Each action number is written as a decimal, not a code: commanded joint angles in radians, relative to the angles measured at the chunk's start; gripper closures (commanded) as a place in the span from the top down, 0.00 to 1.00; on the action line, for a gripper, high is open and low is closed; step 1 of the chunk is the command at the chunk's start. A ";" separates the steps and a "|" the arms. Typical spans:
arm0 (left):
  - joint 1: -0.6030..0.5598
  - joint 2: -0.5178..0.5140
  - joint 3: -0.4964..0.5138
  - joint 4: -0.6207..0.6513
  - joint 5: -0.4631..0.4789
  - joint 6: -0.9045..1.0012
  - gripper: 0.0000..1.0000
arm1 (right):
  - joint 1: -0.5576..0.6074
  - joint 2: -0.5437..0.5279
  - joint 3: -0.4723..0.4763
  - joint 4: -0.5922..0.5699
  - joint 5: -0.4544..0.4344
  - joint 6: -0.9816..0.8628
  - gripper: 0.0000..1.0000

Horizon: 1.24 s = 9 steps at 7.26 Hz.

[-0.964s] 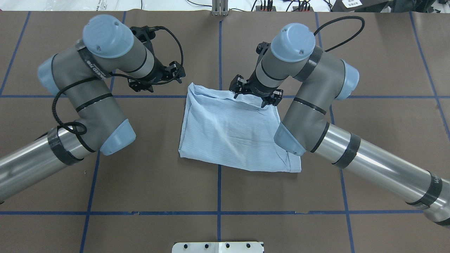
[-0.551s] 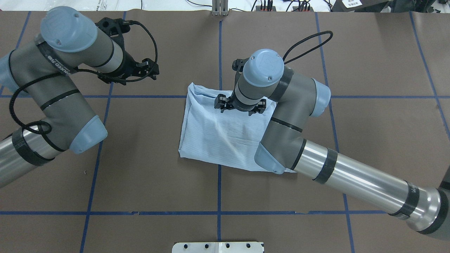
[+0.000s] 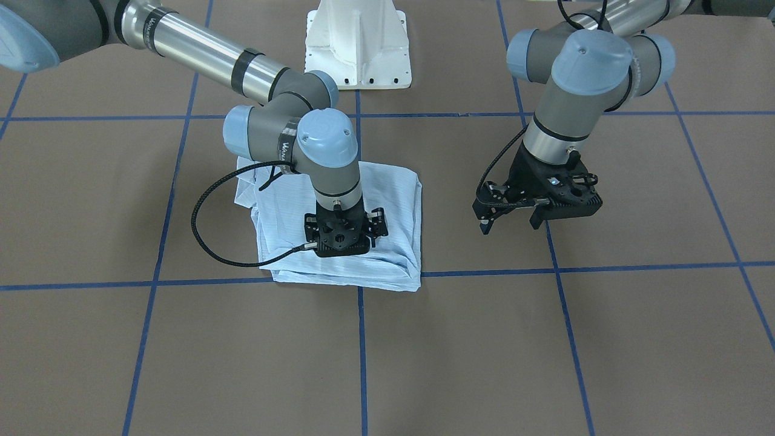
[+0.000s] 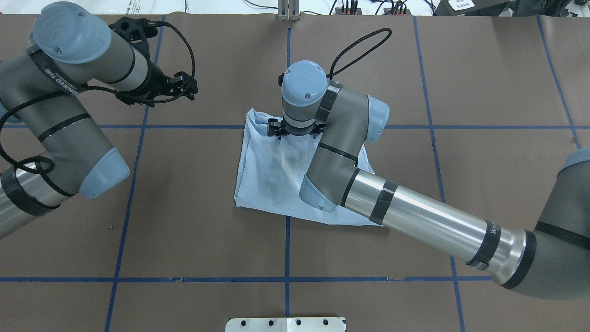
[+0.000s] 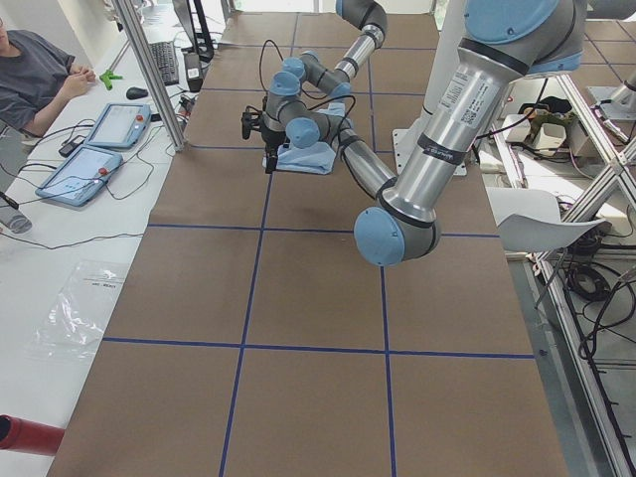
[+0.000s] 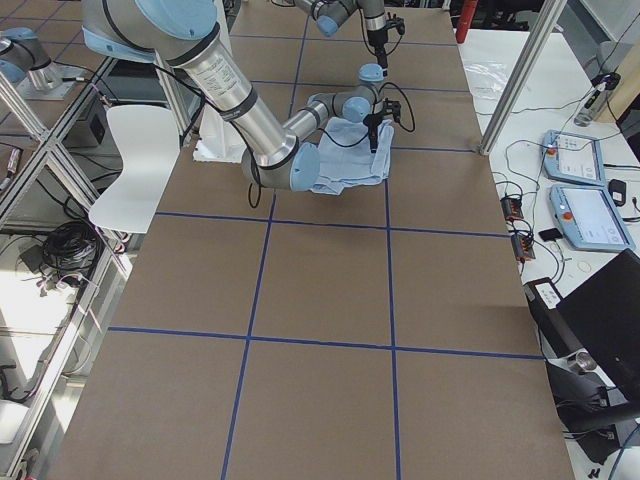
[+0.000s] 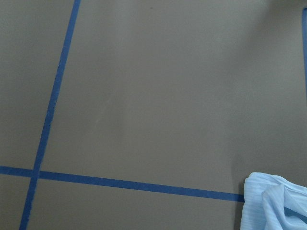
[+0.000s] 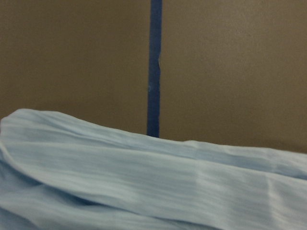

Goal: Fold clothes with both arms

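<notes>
My right hand (image 3: 344, 237) sits low on the folded light-blue shirt (image 3: 396, 200) at the middle of the brown surface (image 3: 545, 339), grip impossible to tell; my left hand (image 3: 510, 225) hovers apart, fingers wide, holding nothing

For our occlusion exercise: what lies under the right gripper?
The folded light-blue shirt lies under the right gripper, on the brown table. The gripper's own body and wrist cover its fingertips, so whether they touch or pinch the cloth cannot be seen.
</notes>
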<state>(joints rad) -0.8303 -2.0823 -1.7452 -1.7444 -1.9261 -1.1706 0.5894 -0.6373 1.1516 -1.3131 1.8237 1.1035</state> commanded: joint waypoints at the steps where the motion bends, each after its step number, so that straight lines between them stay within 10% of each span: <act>1: -0.001 0.010 -0.002 0.000 -0.001 -0.001 1.00 | 0.026 0.028 -0.061 0.003 -0.069 -0.071 1.00; 6: -0.015 0.013 -0.007 -0.001 -0.001 0.002 1.00 | 0.160 0.033 -0.107 0.103 -0.046 -0.160 1.00; 9: -0.099 0.160 -0.123 0.005 -0.029 0.183 1.00 | 0.341 -0.239 0.179 0.008 0.169 -0.386 1.00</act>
<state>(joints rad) -0.8852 -1.9946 -1.8199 -1.7413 -1.9348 -1.0748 0.8507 -0.7556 1.1993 -1.2453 1.9257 0.8571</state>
